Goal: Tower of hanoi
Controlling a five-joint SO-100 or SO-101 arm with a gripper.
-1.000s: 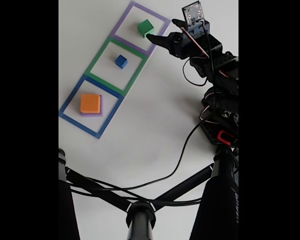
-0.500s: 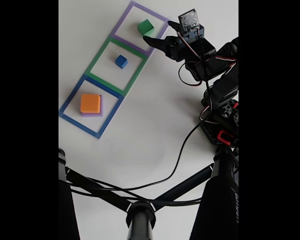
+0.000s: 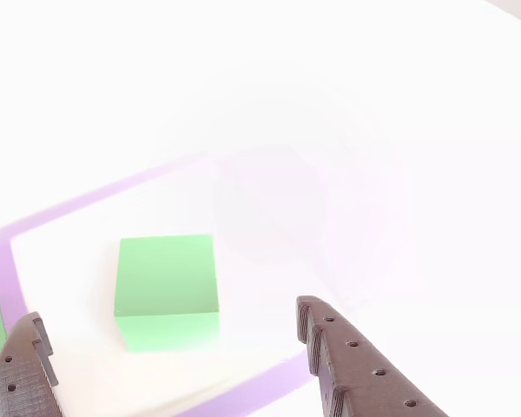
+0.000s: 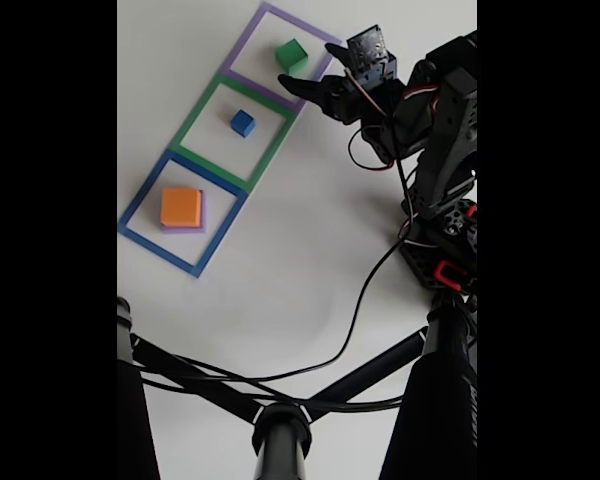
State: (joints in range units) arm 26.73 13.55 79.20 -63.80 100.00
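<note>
The black two-finger gripper [image 3: 169, 347] hangs wide open and empty just short of the small matte green block [image 3: 167, 289], which sits inside the flat purple square outline [image 4: 283, 52].

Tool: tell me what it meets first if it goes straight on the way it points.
Probably the green block: it sits ahead of the open tool, roughly between its fingers, inside the purple outline. Depth is unclear.

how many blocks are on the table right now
4. The green block sits in the purple outline, the blue cube in the green outline, and the orange block rests on the purple block in the blue outline.
</note>
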